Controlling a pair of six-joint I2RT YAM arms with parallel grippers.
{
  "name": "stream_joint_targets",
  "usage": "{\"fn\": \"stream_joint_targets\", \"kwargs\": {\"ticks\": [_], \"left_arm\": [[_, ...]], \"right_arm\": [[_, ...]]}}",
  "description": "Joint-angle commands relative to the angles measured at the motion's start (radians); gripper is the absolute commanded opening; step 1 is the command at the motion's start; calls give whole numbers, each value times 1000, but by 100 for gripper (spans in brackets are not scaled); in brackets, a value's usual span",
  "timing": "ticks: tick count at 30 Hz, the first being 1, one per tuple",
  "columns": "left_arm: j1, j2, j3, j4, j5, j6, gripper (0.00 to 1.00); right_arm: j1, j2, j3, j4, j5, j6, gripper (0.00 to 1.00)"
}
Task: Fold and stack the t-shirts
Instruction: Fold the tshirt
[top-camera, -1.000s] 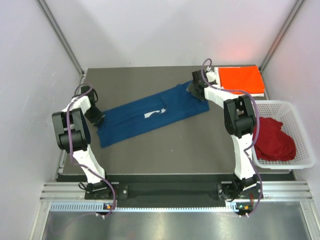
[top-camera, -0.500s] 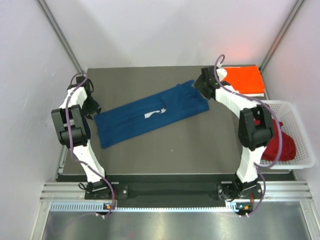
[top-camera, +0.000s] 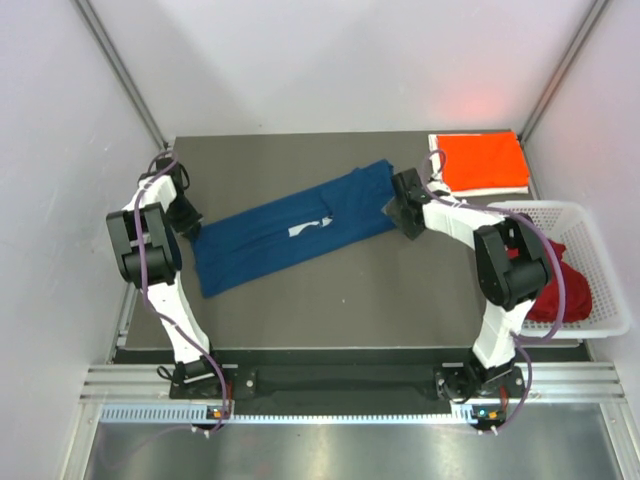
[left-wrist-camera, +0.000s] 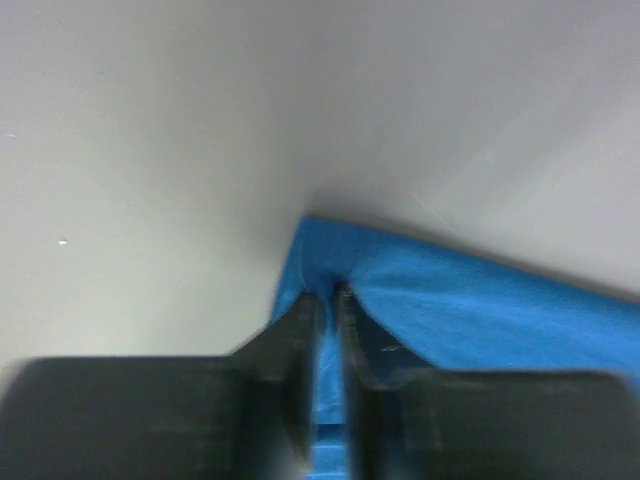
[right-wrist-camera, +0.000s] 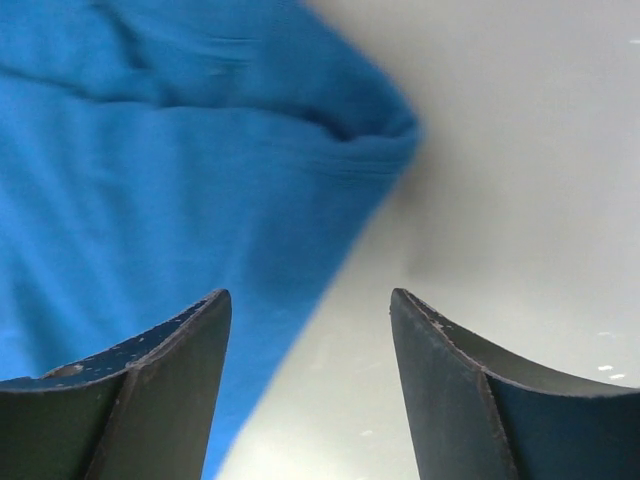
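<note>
The navy t-shirt (top-camera: 300, 232) lies on the desk (top-camera: 340, 300) as a long folded strip; its white print is too small to read. The left fingers (left-wrist-camera: 295, 360), nearly closed, pinch its left corner. The right fingers (right-wrist-camera: 150, 400), wide apart, have moved toward the front along the strip's right end. The right arm partly hides the dark red t-shirt (top-camera: 568, 290).

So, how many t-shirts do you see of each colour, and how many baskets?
navy blue t-shirt: 1
orange-red t-shirt: 1
dark red t-shirt: 1
white basket: 1
Total: 4
</note>
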Motion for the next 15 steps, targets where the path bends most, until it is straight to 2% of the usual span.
{"fn": "stream_joint_targets", "kwargs": {"ticks": [1, 3, 9, 12, 14, 15], "left_arm": [[13, 17, -36, -2, -27, -2, 10], [11, 6, -53, 4, -23, -7, 1], [11, -51, -137, 33, 13, -21, 0], [10, -74, -171, 41, 16, -25, 0], [10, -82, -185, 35, 16, -25, 0], [11, -88, -202, 33, 21, -27, 0]], "right_arm": [[-9, -43, -41, 32, 75, 12, 65], [-17, -48, -62, 56, 88, 10, 63], [-35, -19, -102, 203, 115, -39, 54], [-58, 24, -81, 228, 96, -64, 44], [-86, 49, -76, 251, 67, -68, 35], [-97, 55, -75, 265, 58, -82, 26]]}}
